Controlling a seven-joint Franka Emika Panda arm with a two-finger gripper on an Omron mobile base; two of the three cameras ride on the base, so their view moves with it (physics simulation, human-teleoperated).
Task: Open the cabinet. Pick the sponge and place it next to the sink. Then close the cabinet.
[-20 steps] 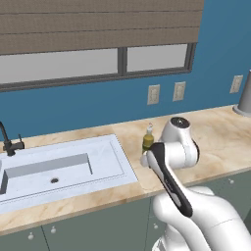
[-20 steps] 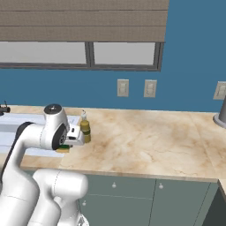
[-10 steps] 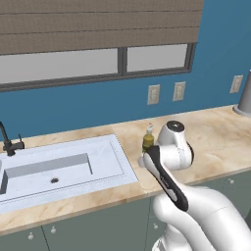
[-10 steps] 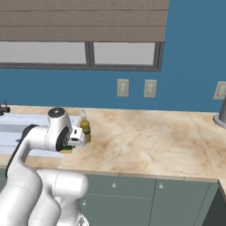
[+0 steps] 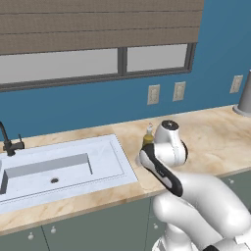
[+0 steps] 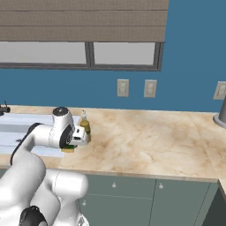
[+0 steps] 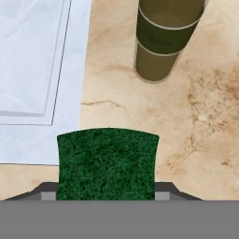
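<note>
The sponge [image 7: 107, 163] shows its dark green scrub face low in the hand view, held between the finger tips of my gripper [image 7: 107, 193], which is shut on it. From the right base view the sponge [image 6: 68, 149] hangs just above the beige counter, under the gripper [image 6: 72, 145]. It is right beside the right rim of the pale sink [image 7: 28, 140]. The sink [image 5: 110, 162] with its dark faucet [image 5: 7, 142] lies left of my arm. The cabinet is below the counter.
An olive-green bottle [image 7: 165, 37] stands on the counter just beyond the sponge, close to the hand [image 6: 84, 128]. A grey cylinder [image 5: 245, 95] stands at the counter's far right. Three outlets [image 6: 123, 87] are on the blue wall. Marbled counter stretches right of the bottle.
The hand has shifted a little to the right, toward the bottle, and dropped closer to the counter with the sponge still in its grip.
</note>
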